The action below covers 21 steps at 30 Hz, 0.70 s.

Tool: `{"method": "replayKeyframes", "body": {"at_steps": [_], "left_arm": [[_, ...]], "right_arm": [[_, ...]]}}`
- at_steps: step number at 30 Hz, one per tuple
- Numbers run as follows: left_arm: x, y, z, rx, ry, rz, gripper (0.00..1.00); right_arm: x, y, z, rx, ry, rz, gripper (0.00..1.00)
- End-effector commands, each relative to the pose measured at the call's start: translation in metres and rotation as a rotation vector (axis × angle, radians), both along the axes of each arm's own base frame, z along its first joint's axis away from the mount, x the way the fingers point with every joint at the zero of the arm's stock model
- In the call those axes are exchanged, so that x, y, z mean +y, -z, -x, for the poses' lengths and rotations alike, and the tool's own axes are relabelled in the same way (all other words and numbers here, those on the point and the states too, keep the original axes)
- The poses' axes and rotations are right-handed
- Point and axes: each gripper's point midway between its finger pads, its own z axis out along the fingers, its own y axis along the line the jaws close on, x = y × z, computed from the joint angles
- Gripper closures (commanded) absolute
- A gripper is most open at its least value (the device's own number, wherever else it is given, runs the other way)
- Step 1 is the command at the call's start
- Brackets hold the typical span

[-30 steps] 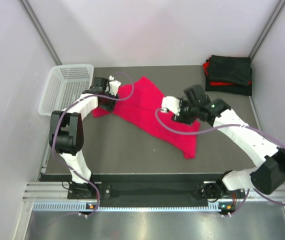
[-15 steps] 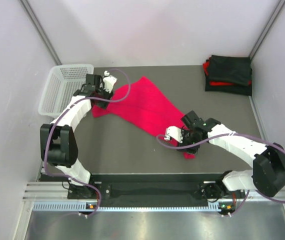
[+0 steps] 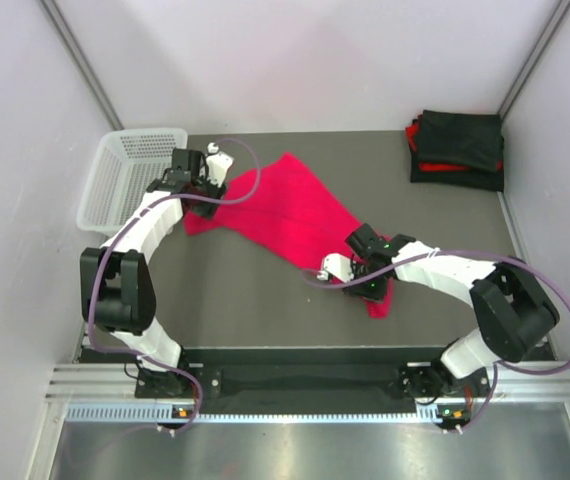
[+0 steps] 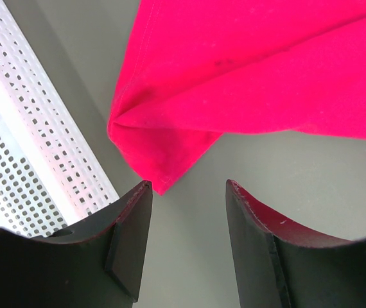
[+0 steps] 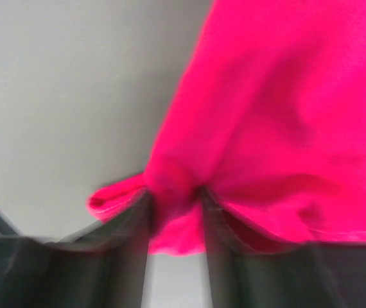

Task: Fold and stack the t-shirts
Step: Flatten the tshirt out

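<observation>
Grip is my concern at this step; the red t-shirt (image 3: 285,215) lies spread in a long diagonal across the worktop (image 3: 255,310), from about 10 o'clock of centre down to 4 o'clock, and I judge I am taking its two ends to pull it flat before folding. The right fingers (image 3: 363,278) sit at the 4 o'clock end, drawn narrow on a bunched pinch of red cloth, though the right wrist view is blurred; the left fingers (image 3: 200,193) sit at the 10 o'clock end, spread wide and holding nothing, with a pointed corner (image 4: 160,183) of the shirt just ahead of the gap between them. To do it well I would slide the left fingers forward, low, until that corner is well between them, then close on the doubled cloth and not the tip alone; a shallow bite on soft fabric is likely to slip once the arms pull apart. I would also steer clear of the white mesh basket (image 3: 130,175), just beside the left fingers toward 9 o'clock. At the 1 o'clock corner the folded t-shirts (image 3: 457,150), black with red edges showing, sit stacked, well apart from the red one. As for the worktop, it is plain matte dark grey and looks likely to drag on cloth a little; pale walls (image 3: 305,60) close it on three sides, with metal posts (image 3: 80,50) in the far corners and a ribbed metal rail (image 3: 95,385) along the near edge at 6 o'clock.
</observation>
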Motion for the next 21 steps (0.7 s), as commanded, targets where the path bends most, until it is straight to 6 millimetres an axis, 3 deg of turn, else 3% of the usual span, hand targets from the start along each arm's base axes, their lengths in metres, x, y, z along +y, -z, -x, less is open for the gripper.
{"method": "replayKeyframes", "body": {"at_steps": [1,2,5,6,8,9,12,14,16,21], "left_arm": [[0.003,-0.021,-0.003,-0.048,-0.002,-0.002,0.46],[0.003,-0.024,-0.003,-0.054,0.000,-0.003,0.46],[0.002,-0.025,0.000,-0.057,0.013,-0.007,0.46],[0.003,-0.026,0.001,-0.056,0.017,-0.012,0.46],[0.004,-0.027,0.005,-0.059,0.034,-0.023,0.46],[0.004,-0.027,0.006,-0.061,0.041,-0.025,0.46],[0.002,-0.012,0.020,-0.022,0.129,-0.055,0.45],[0.009,0.004,0.024,-0.009,0.147,-0.109,0.41],[0.012,0.024,0.028,0.018,0.195,-0.152,0.40],[0.014,0.052,0.028,0.106,0.233,-0.182,0.48]], "right_arm": [[0.011,-0.015,-0.017,-0.088,0.033,-0.018,0.76],[0.007,-0.021,-0.018,-0.106,0.037,-0.007,0.91],[0.004,-0.070,-0.035,-0.246,0.036,-0.033,1.00],[0.010,-0.108,-0.047,-0.345,0.040,-0.088,1.00],[0.010,-0.150,-0.054,-0.444,0.013,-0.126,1.00],[0.013,-0.187,-0.061,-0.534,0.010,-0.183,1.00],[0.010,-0.227,-0.069,-0.649,0.002,-0.202,1.00],[0.008,-0.229,-0.074,-0.664,0.014,-0.185,1.00],[0.008,-0.219,-0.078,-0.650,0.024,-0.167,1.00],[0.016,-0.208,-0.096,-0.657,0.047,-0.157,1.00]]}}
